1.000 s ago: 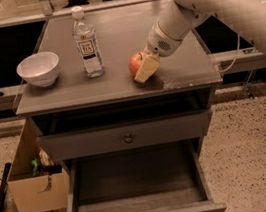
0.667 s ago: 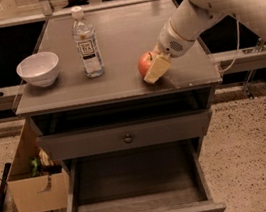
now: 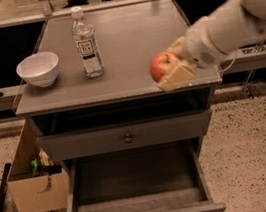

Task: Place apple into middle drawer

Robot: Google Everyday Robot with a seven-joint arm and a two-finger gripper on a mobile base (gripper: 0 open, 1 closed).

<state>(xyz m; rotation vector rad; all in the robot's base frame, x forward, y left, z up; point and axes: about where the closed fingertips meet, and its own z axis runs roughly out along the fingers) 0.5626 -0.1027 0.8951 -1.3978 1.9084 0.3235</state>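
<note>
Holding the round red apple (image 3: 160, 66) with its yellowish patch, the robot's two-finger gripper (image 3: 169, 66) hung at the front right edge of the flat grey cabinet top (image 3: 126, 33). Jaws were closed on the fruit from 2 sides, with 1 cream pad under its right flank. The apple was clear of the top.

Progress, as judged: pick-up done, carry and release left. The middle drawer (image 3: 135, 178), a wide shallow grey box, stood pulled out below with nothing visible inside. The apple was well above it and toward its right side. The arm would need to bring the fruit forward past the edge, down past the closed grey drawer front with a small round knob (image 3: 128, 139), then let go inside the box.

Surface: a white ceramic bowl (image 3: 38, 69) sat at the left, and a clear plastic water bottle with a white cap (image 3: 86, 42) stood upright beside it, both well apart from the gripper.

Room: speckled stone floor (image 3: 252, 149); an open brown cardboard box (image 3: 33, 193) sat on it against the cabinet's left side, some clutter inside.
</note>
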